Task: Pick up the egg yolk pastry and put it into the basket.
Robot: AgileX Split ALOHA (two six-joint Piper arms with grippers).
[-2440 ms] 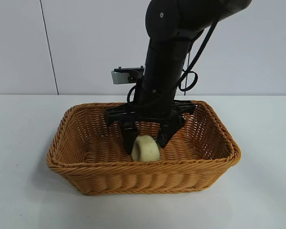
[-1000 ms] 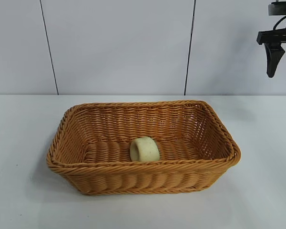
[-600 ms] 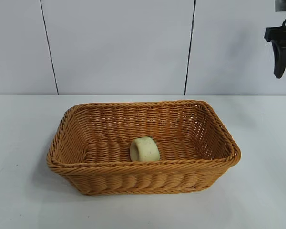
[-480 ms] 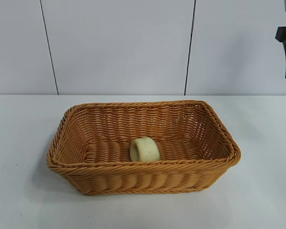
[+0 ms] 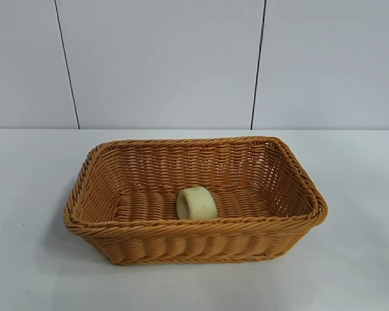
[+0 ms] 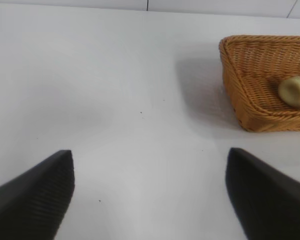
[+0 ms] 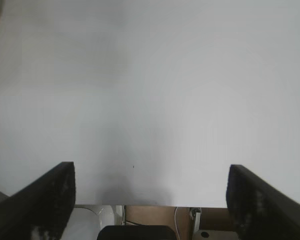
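Gone from the exterior view is the right arm, which 2.4 s ago stood over the basket and half a second ago showed only at the right edge. What remains there is the basket (image 5: 194, 197) on the white surface (image 5: 32, 259), with the egg yolk pastry (image 5: 196, 202) lying on its edge on the woven floor, close behind the near wall. No claw shows in this view.

From the left wrist, the left claw (image 6: 150, 192) hangs with its fingers spread wide and nothing between them, over bare surface well apart from the basket, whose corner and the pastry show farther off. It looks parked.

From the right wrist, the right claw (image 7: 150, 197) is likewise spread wide and empty, over bare surface, with neither basket nor pastry between its fingers.

By my judgement the placing is done and only the retreat is left. To do that well, the right arm should stay high and clear of the braided rim, keep its fingers apart, and settle without nudging the basket.
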